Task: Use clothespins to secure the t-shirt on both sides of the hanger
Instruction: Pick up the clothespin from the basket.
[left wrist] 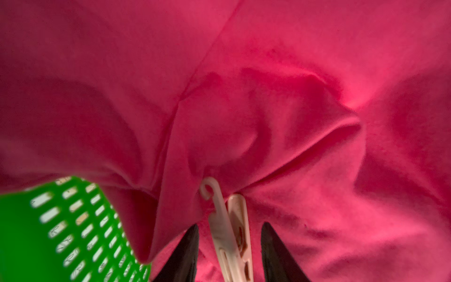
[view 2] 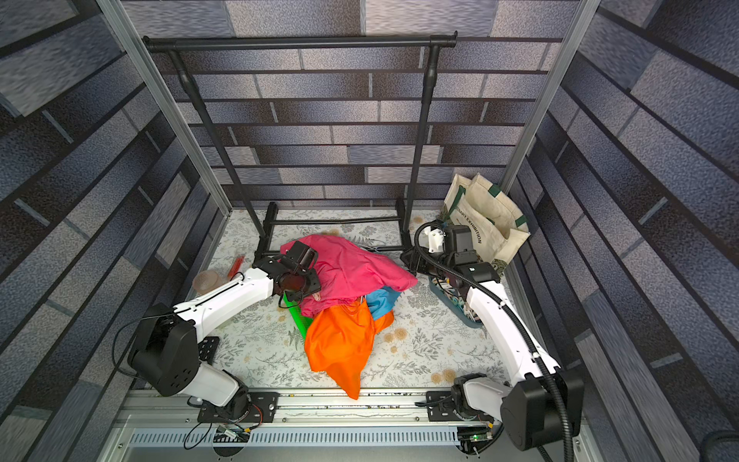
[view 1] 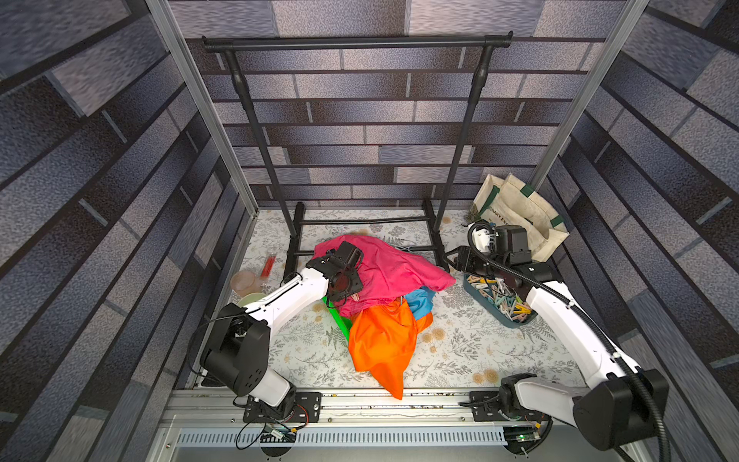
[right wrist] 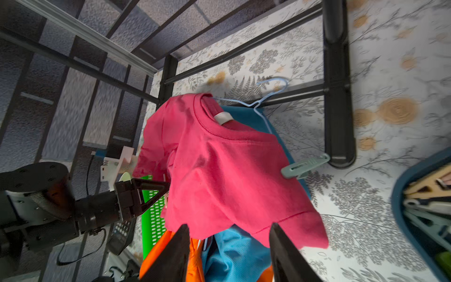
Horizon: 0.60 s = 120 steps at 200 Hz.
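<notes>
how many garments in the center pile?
3: pink t-shirt on top, blue garment under its near edge, orange garment in front. More may be hidden beneath.

Between the parted jaws of the left gripper (left wrist: 230, 224), a pale clothespin (left wrist: 231, 244) points twelve o'clock into the pink t-shirt (left wrist: 268, 97); a green basket (left wrist: 19, 234) lies at nine o'clock.

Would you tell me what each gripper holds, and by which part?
Nothing visibly: the left gripper straddles the pale clothespin, gaps either side; the right gripper is empty.

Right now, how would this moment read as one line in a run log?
left fingers: apart, flanking beige clothespin against pink t-shirt | right fingers: apart, empty | green clothespin: clipped on t-shirt edge
</notes>
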Tool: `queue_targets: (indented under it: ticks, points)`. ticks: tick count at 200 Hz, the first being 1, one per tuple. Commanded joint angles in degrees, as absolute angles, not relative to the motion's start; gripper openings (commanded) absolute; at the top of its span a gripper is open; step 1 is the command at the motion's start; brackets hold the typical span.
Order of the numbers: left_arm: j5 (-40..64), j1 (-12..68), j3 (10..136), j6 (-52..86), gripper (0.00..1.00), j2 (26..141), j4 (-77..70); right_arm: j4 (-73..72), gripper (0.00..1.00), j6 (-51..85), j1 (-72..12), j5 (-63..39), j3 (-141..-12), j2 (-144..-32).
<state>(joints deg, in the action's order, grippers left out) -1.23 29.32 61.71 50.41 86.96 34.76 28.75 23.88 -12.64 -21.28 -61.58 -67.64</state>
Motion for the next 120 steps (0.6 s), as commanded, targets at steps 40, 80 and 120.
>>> queue_targets:
  ticks: [40,80,120]
  points:
    - [-0.8,24.5,61.5,48.6,0.52,76.6,36.1,41.2,0.33,14.9,-30.3,-10.0,-73.3,-68.9]
    - [-2.7,17.8,60.4,47.6,0.47,65.3,37.6,39.4,0.37,11.9,-46.8,-6.4,-81.9,-85.1]
    - [-3.6,9.0,53.8,47.9,0.52,52.7,39.6,37.1,0.46,12.5,-53.2,-2.0,-89.7,-99.1]
